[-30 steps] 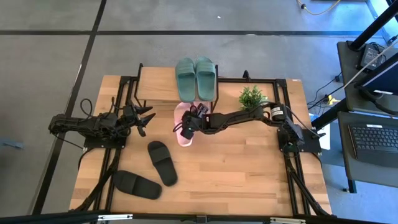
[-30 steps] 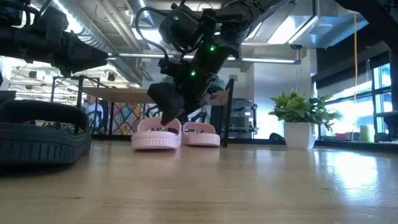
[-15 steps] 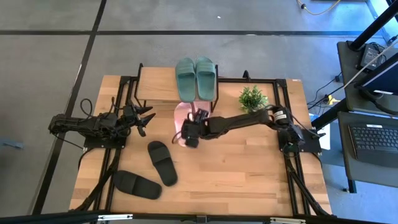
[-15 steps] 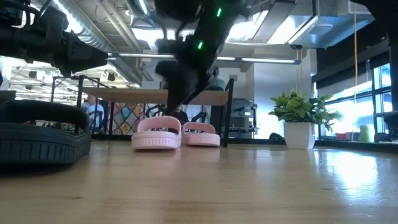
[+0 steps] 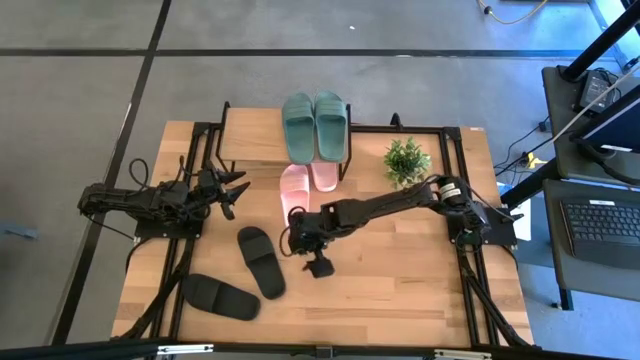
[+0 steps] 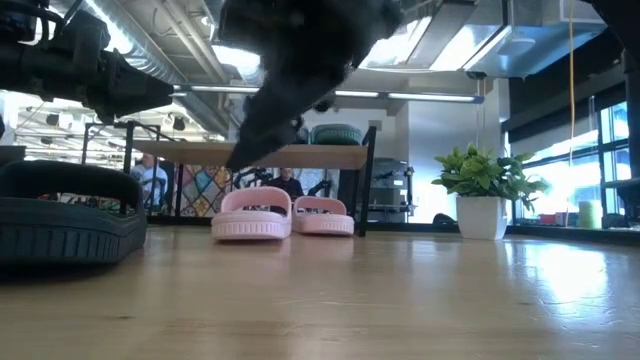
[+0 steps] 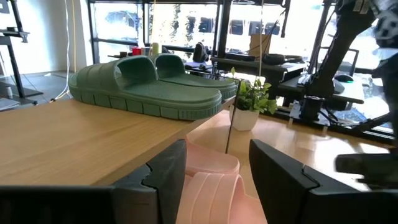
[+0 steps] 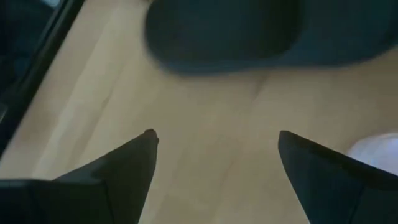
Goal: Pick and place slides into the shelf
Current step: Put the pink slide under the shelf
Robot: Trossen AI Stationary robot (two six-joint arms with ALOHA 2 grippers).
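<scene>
The shelf (image 5: 255, 135) stands at the table's far edge, and both dark green slides (image 5: 316, 125) rest sole-down on its top board (image 7: 74, 137). The two pale pink slides (image 5: 295, 188) lie side by side on the table, reaching partly under that board (image 6: 300, 155). Two black slides (image 5: 260, 260) (image 5: 220, 297) lie flat toward the near left. My right gripper (image 5: 292, 240) is open and hovers beside the nearer black slide (image 8: 230, 31), touching nothing. My left gripper (image 5: 236, 190) waits open left of the shelf, facing the pink slides (image 7: 211, 177).
A small potted plant (image 5: 405, 158) stands right of the shelf. Black frame rails run along the table's left and right sides (image 5: 465, 270). Bare wood lies on the near right part of the table (image 5: 400, 290). People and furniture show in the room behind (image 6: 150, 180).
My right gripper has drawn back from the pink slide by the shelf toward the table's near edge, rising in the low view, and now stands by the nearer black slide. The pink slides stay where they were.
</scene>
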